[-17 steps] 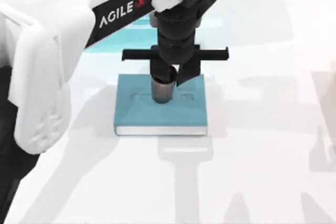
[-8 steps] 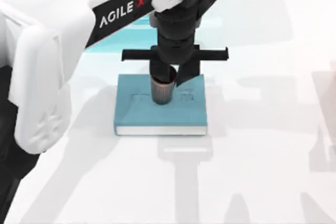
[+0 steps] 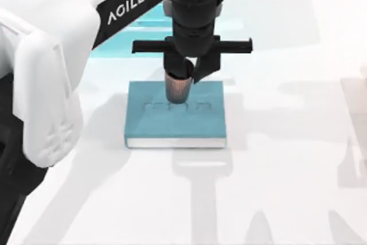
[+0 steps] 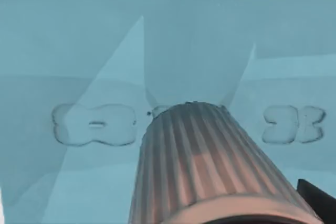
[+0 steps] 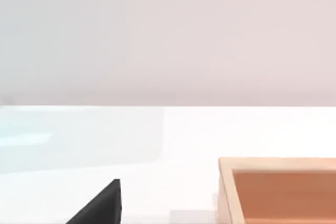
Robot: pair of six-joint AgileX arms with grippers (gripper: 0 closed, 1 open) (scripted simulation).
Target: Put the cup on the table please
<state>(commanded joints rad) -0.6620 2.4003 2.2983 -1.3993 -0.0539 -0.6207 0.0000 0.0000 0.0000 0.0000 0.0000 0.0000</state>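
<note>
While the left end effector (image 3: 182,73) grips the cup (image 3: 178,87), a teal book (image 3: 175,120) lies beneath.

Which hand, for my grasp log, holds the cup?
The left hand, above the teal book, clamps the cup; the right hand idles near a wooden box.

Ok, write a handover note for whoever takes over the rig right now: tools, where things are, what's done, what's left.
Left tool: shut on the cup, holding it upright above the book; the left wrist view shows the cup's ribbed wall over the cover.
Right tool: not in view; its wrist view looks across the table at a wooden box.
Done: cup gripped and apparently lifted off the book.
Left: carry it sideways past the book, lower it onto bare table, release.
</note>
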